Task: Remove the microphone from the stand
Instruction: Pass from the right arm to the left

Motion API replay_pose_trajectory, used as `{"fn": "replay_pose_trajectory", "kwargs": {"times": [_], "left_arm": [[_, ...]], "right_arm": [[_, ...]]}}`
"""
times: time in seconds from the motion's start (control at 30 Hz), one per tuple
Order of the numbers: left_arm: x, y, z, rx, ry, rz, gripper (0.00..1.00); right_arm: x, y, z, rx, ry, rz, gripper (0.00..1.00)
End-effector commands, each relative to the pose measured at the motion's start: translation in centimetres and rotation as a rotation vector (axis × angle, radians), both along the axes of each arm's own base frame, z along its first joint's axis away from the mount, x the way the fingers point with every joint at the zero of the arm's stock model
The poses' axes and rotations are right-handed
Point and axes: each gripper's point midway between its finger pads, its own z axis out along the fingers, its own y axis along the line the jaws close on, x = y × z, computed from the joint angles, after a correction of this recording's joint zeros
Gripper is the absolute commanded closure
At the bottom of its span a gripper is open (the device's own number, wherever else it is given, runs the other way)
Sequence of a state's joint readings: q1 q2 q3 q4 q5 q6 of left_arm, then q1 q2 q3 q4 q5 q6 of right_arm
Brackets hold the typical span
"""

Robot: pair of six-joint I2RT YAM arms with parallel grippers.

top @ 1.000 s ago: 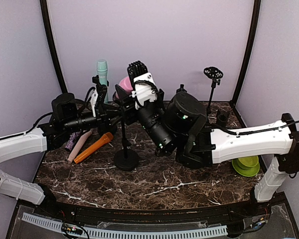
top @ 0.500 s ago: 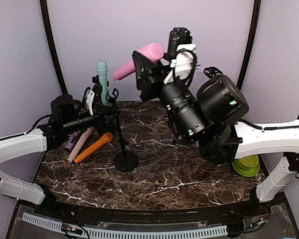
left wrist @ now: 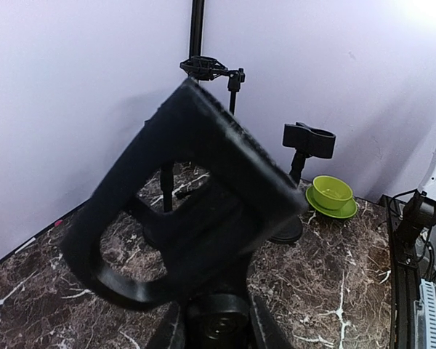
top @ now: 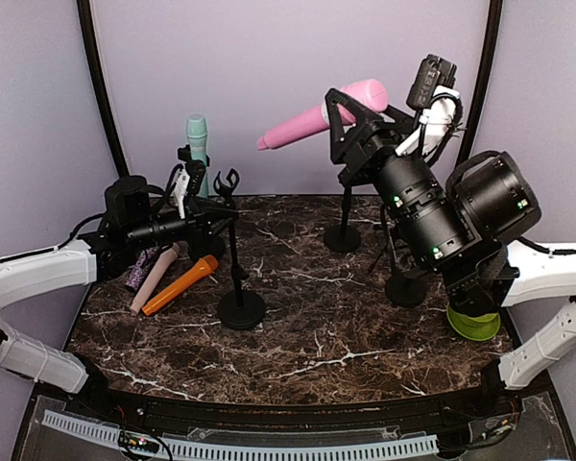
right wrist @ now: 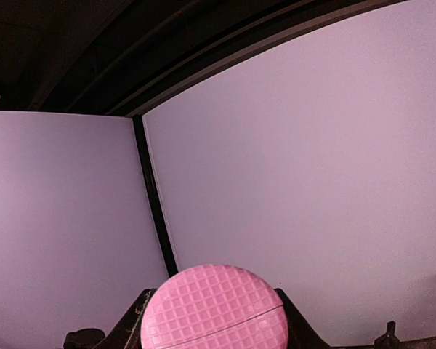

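My right gripper [top: 348, 113] clamps the smooth pink microphone [top: 296, 128] high above the marbled table [top: 307, 346], clear of the black round-based stand [top: 241, 307]. The microphone's waffle-textured head is cut off in the wrist view. My left gripper [top: 214, 223] is blurred beside the pole, and I cannot tell its grip.

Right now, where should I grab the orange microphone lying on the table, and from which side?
Grip the orange microphone around its handle just below the head, coming straight down and closing across its width. It lies flat on the table, and the beige microphone crowds its tail end, so the head end likely leaves more finger room.
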State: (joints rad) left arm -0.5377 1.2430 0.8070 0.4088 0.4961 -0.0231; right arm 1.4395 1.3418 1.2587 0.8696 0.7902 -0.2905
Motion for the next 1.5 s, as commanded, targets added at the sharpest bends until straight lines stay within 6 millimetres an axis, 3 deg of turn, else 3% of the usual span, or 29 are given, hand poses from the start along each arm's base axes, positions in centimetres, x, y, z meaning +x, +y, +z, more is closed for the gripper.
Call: {"fn": "replay_pose_trajectory", "kwargs": {"times": [0.0,0.1,0.23,0.53,0.7,0.87,1.0,1.1,1.17,1.23,1.33,1.47], "left_arm": [[0.8,-1.0,0.6,0.033,-0.038,-0.053,1.0],[1.8,-1.5,0.6,0.045,-0.038,-0.055,1.0],[2.5,-2.1,0.9,0.034,-0.028,-0.063,1.0],[3.3,-3.3,3.9,-0.012,-0.068,-0.106,1.0],[4.1,-3.6,5.3,-0.038,-0.092,-0.093,1.0],[4.5,-4.3,5.9,-0.048,-0.1,-0.108,1.0],[4.5,-4.8,4.8,-0.032,-0.083,-0.118,0.99],[3.8,-4.7,3.9,-0.018,-0.079,-0.134,0.81],[3.2,-4.4,3.4,-0.008,-0.071,-0.139,0.59],[2.5,-4.1,3.1,0.009,-0.073,-0.148,0.46],[1.5,-3.5,3.0,0.043,-0.1,-0.153,0.37],[0.9,-2.7,2.7,0.086,-0.098,-0.141,0.32]], "right_arm": [[0.2,-2.3,-1.3,0.066,0.094,0.021,0.99],[0.4,-3.0,-3.2,0.078,0.139,0.03,1.0],[0.3,-3.4,-3.9,0.079,0.164,0.049,1.0],[0.5,-0.5,-4.8,-0.011,0.18,0.081,1.0],[0.8,0.2,-5.5,-0.023,0.192,0.091,1.0],[1.0,-0.2,-5.4,-0.016,0.197,0.091,1.0],[1.1,-0.5,-5.6,-0.013,0.205,0.088,1.0],[1.2,-0.5,-5.9,-0.017,0.21,0.09,1.0],[1.3,-0.4,-6.0,-0.018,0.212,0.095,1.0],[1.4,-0.2,-6.1,-0.018,0.213,0.106,1.0],[1.5,0.4,-6.1,-0.021,0.215,0.129,1.0],[1.6,1.3,-6.7,-0.042,0.22,0.153,1.0]]}}
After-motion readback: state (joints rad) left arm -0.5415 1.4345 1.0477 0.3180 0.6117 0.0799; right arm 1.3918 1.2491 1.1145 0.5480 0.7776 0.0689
